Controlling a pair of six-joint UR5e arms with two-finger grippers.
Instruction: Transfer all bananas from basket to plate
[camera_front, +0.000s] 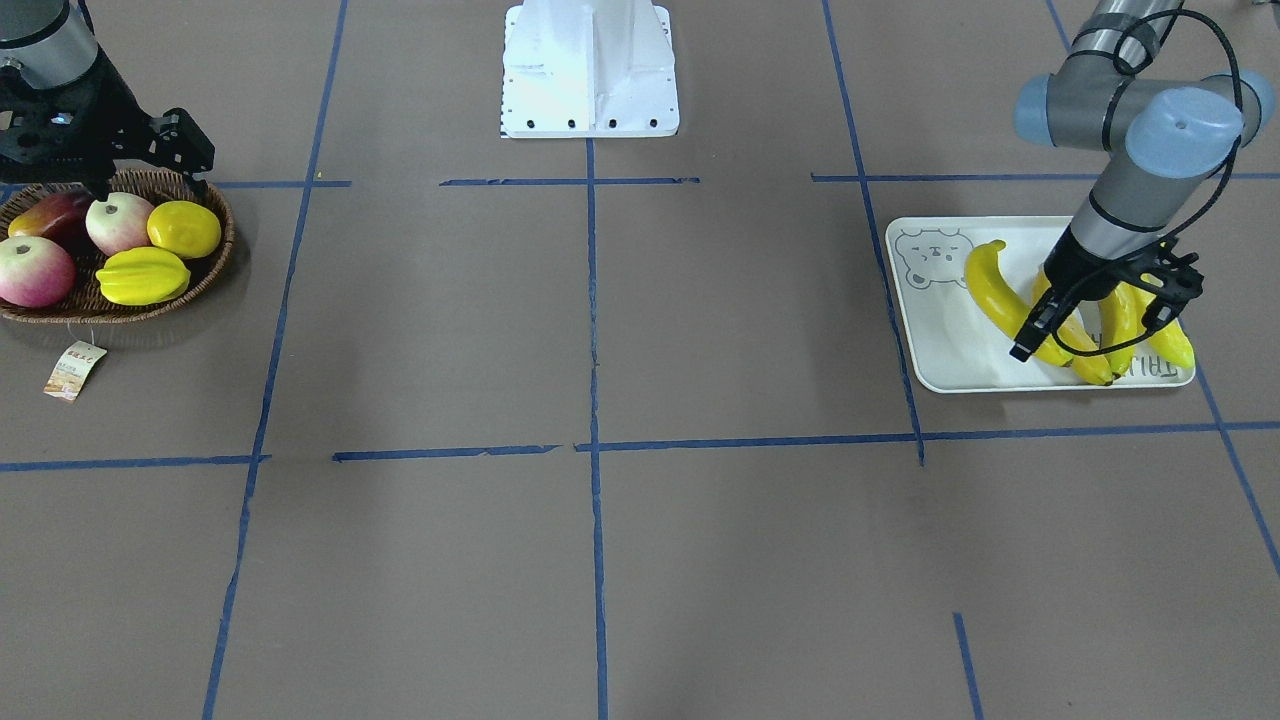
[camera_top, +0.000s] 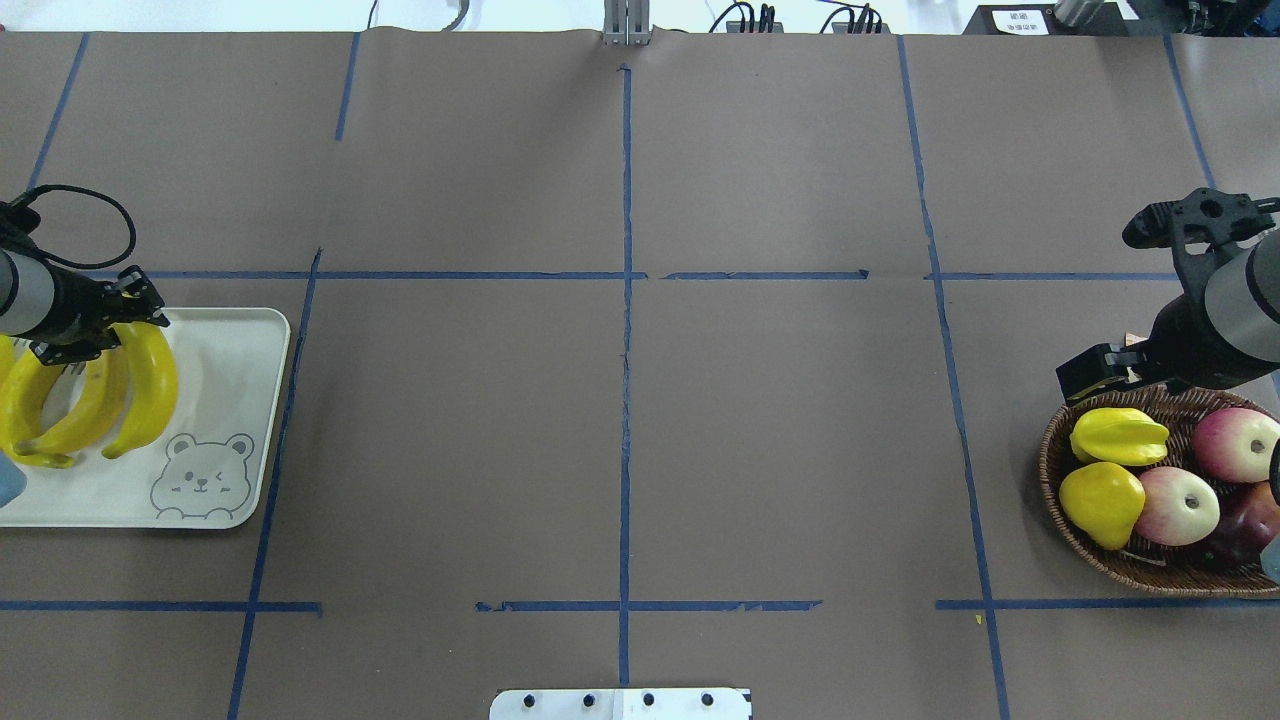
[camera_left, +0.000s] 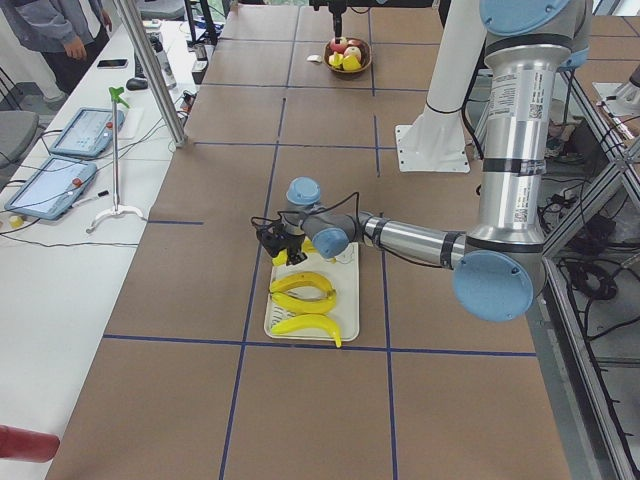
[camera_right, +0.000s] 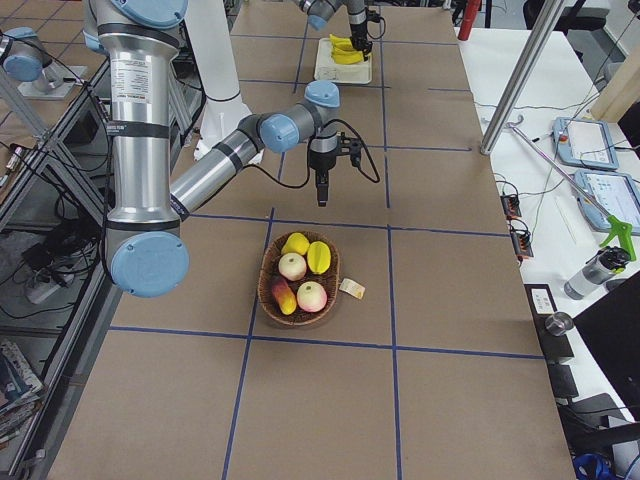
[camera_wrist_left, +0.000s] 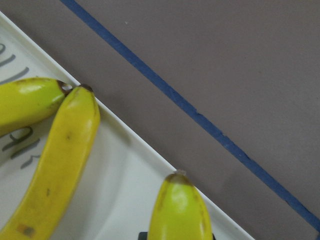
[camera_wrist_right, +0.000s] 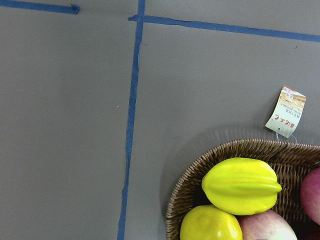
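Observation:
Three yellow bananas (camera_front: 1000, 295) lie on, and a fourth is held just over, the pale bear-print plate (camera_front: 940, 350) at my left end of the table. They also show in the overhead view (camera_top: 150, 390). My left gripper (camera_front: 1025, 345) is low over the plate, shut on the far end of the banana nearest the table's middle (camera_wrist_left: 176, 210). The wicker basket (camera_front: 215, 265) holds no banana that I can see. My right gripper (camera_front: 100, 180) hangs open and empty above the basket's rim, seen from the side in the right view (camera_right: 320, 192).
The basket (camera_top: 1050, 470) holds a ridged star fruit (camera_top: 1120, 435), a lemon (camera_top: 1100, 500), two apples and a dark red fruit. A paper tag (camera_front: 75, 370) lies beside it. The robot's white base (camera_front: 590, 70) stands at mid-table, which is marked with blue tape.

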